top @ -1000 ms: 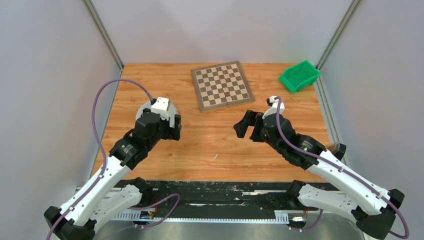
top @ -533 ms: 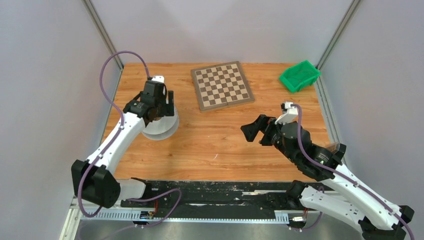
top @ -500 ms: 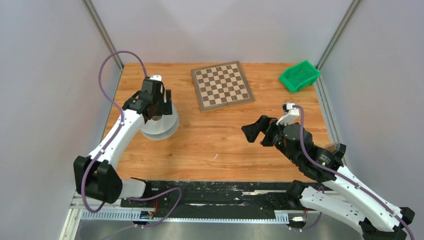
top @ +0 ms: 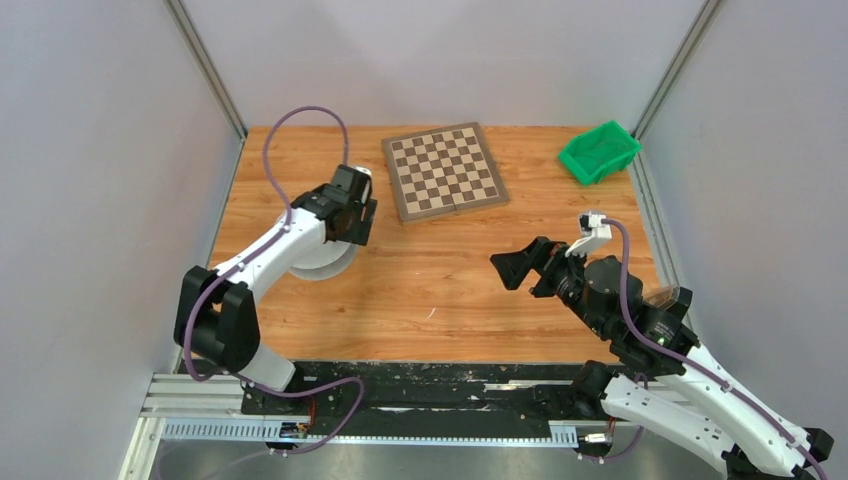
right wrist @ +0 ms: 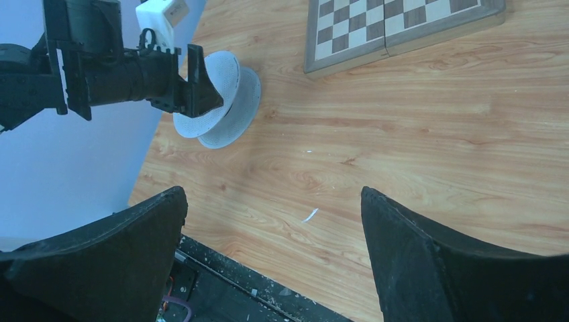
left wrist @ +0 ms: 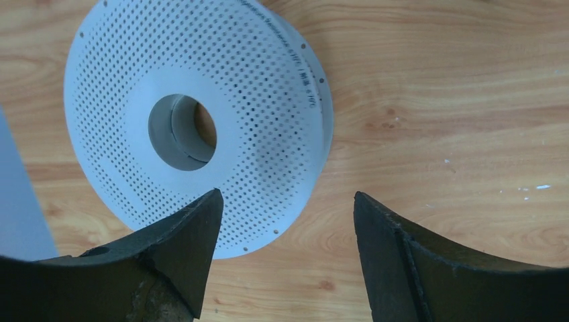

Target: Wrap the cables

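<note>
Left arm poised over an empty cable spool

The left gripper (top: 352,218) hangs just above the white perforated spool (left wrist: 201,100) at the table's (top: 440,290) left side, jaws apart, gripping nothing. The right gripper (top: 520,268) hovers well apart, jaws wide and empty.

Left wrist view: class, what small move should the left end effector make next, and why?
Probably lower the left end effector a little towards the rim of the white perforated spool. Its fingers stand apart, holding nothing, with the spool's near edge showing between them, so a short descent would likely line up a grasp.
</note>
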